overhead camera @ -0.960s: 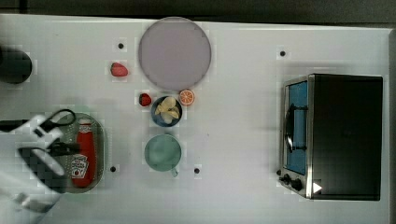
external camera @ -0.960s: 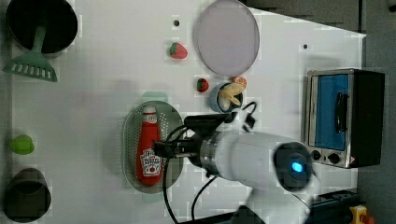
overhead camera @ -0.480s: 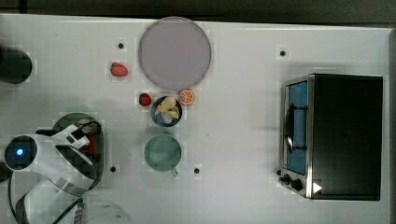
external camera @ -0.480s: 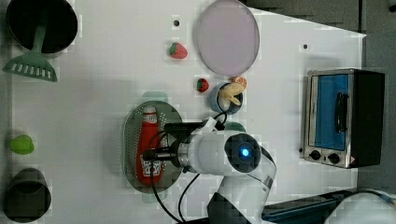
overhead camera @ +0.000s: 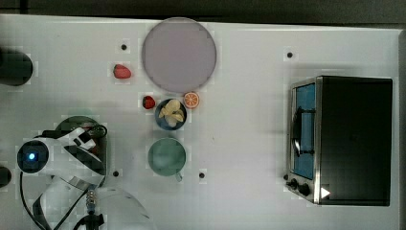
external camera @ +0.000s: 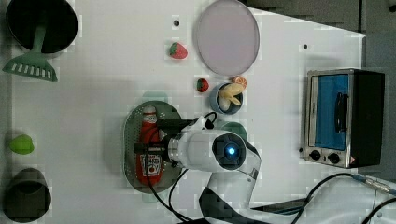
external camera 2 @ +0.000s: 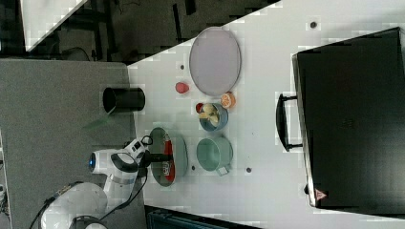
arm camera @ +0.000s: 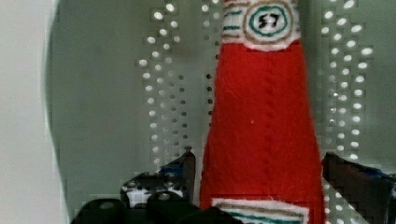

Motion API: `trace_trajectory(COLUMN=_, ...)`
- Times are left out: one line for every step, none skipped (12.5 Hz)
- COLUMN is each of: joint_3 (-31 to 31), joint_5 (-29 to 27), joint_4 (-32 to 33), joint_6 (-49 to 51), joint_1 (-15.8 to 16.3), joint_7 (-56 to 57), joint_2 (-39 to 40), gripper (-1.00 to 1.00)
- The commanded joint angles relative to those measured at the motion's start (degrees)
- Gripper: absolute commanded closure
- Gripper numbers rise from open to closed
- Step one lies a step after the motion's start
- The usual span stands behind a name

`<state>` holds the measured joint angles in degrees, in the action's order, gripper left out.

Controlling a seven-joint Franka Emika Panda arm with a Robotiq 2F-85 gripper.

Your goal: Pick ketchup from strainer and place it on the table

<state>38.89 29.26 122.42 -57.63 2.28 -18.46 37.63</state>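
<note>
The ketchup (external camera: 150, 142) is a small red squeeze bottle with a white cap and a white label. It lies on its side inside the strainer (external camera: 132, 158). In the wrist view the ketchup (arm camera: 264, 121) shows a red, felt-like body with a ringed white band near one end and a striped white label edge at the other.

The strainer (arm camera: 116, 93) is a pale green oval with many small holes in its base. It sits on the white table (external camera: 102, 60), toward the left view's lower left, and holds nothing but the bottle.

The gripper (arm camera: 259, 175) is down over the bottle, its two dark fingers (arm camera: 184, 170) standing apart on either side of the red body. A sliver of strainer shows between one finger and the bottle, so the fingers are not clamped on it. In the left view the gripper (external camera: 150, 136) reaches across the bottle from the left view's right.

A blue bowl (external camera: 215, 100) with pale pieces in it stands to the left view's right of the strainer and farther up. A teal cup (overhead camera: 166, 156) stands just below the bowl in the top view. A black pot (external camera: 41, 23) at the left view's upper left holds the handle of a green spatula (external camera: 31, 65). A round pale plate (overhead camera: 178, 54) lies bare near the top view's upper middle. A toaster oven (overhead camera: 341, 139) stands at the top view's right.
</note>
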Motion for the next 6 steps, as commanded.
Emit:
trace_trajectory(joint_3=-0.4, joint_5=1.5, joint_4=-0.8, joint_6=-1.2, joint_1=1.9, joint_7=-4.9, joint_2=-1.1, gripper=-0.43)
trace_trajectory(joint_3=-0.2, joint_5=1.4, joint_4=-0.8, joint_6=-1.2, joint_1=1.9, joint_7=-4.9, joint_2=-1.3, gripper=-0.20)
trace_trajectory(joint_3=0.1, joint_5=1.3, joint_4=-0.7, joint_6=-1.0, joint_1=1.8, joint_7=-4.9, joint_2=-2.0, gripper=-0.13)
trace_trajectory(joint_3=0.7, joint_5=1.0, joint_4=-0.5, joint_6=-0.9, joint_1=1.3, joint_7=-4.9, joint_2=-3.3, gripper=-0.13)
trace_trajectory(joint_3=2.1, joint_5=-0.1, joint_4=-0.1, joint_6=-0.6, joint_1=0.3, joint_7=-4.9, joint_2=-5.0, gripper=-0.13)
trace_trajectory(joint_3=4.2, joint_5=-2.8, joint_4=0.3, joint_6=-0.6, joint_1=-1.2, joint_7=-4.9, joint_2=-7.0, gripper=-0.13)
